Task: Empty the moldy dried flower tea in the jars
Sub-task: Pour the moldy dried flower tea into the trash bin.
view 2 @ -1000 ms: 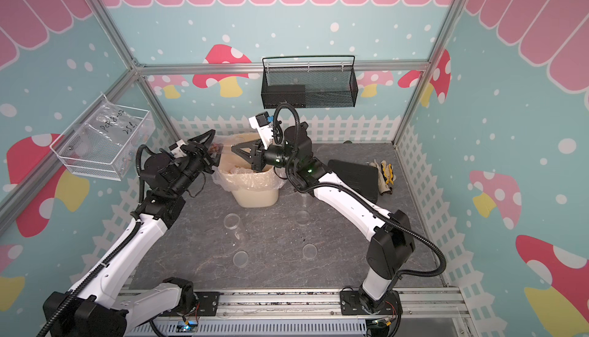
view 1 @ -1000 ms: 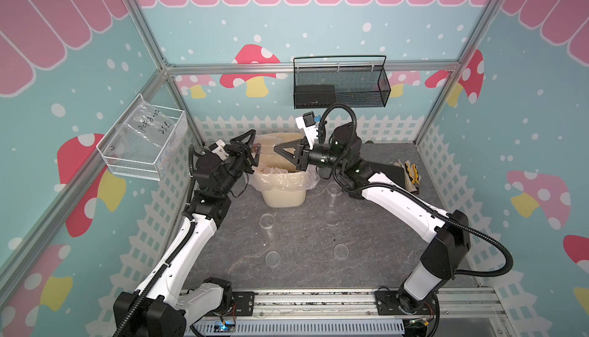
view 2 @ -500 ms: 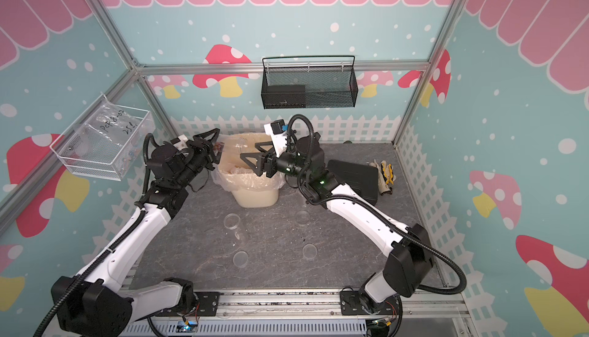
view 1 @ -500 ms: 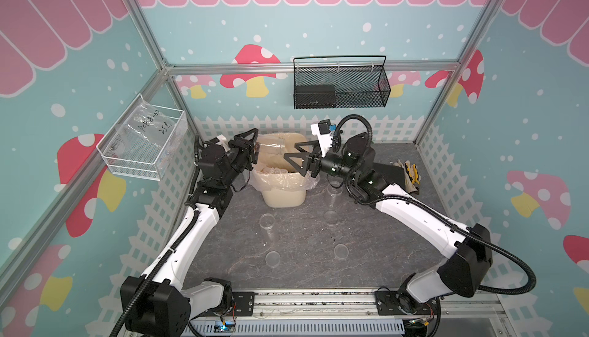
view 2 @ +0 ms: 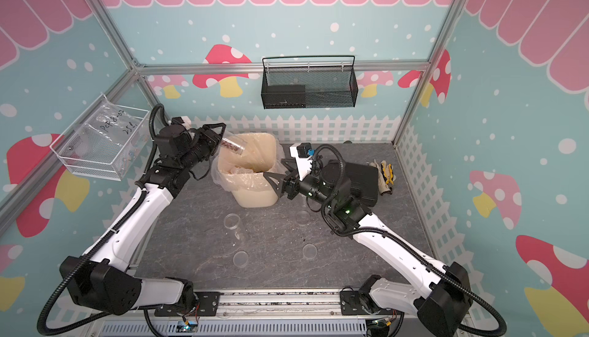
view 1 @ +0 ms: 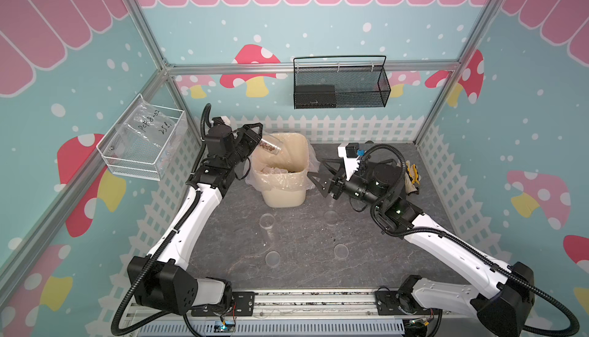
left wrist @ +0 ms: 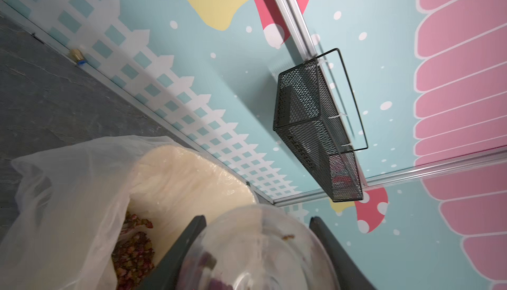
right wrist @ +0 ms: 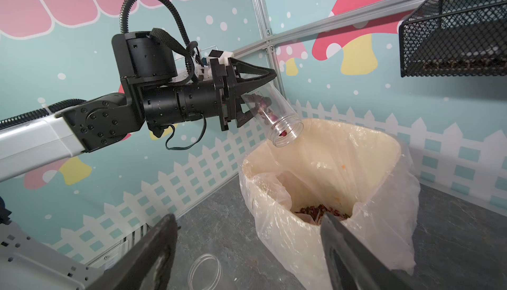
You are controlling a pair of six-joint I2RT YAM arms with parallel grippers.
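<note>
On my screens the left gripper (view 1: 256, 137) is clamped on the closed end of a clear jar (view 1: 271, 145), with its fingers pressed against the jar's sides. The jar is tipped so its open mouth is lower than its base. It hangs above the cream bin (view 1: 283, 195), at the rim nearest the left arm. Reddish dried flower tea (right wrist: 260, 104) sits inside the jar, a clump near the base and a few bits close to the mouth (the right wrist view shows this best). More reddish bits (right wrist: 319, 209) lie at the bottom of the bin, inside its plastic liner (right wrist: 384, 220), next to whitish wads (view 1: 274, 170).

The right gripper (view 1: 315, 172) hangs beside the bin on the opposite side. Its jaws are spread wide with nothing between them.

On the grey table (view 1: 302, 271), in front of the bin, 2 more clear cylinders stand upright and uncapped: the left standing jar (view 1: 267, 223) and the right standing jar (view 1: 331, 216), which is just below the right gripper. I cannot tell what they contain. Nearer the front edge lie a flat clear lid (view 1: 272, 259) and a second lid (view 1: 341, 251), well apart.
</note>
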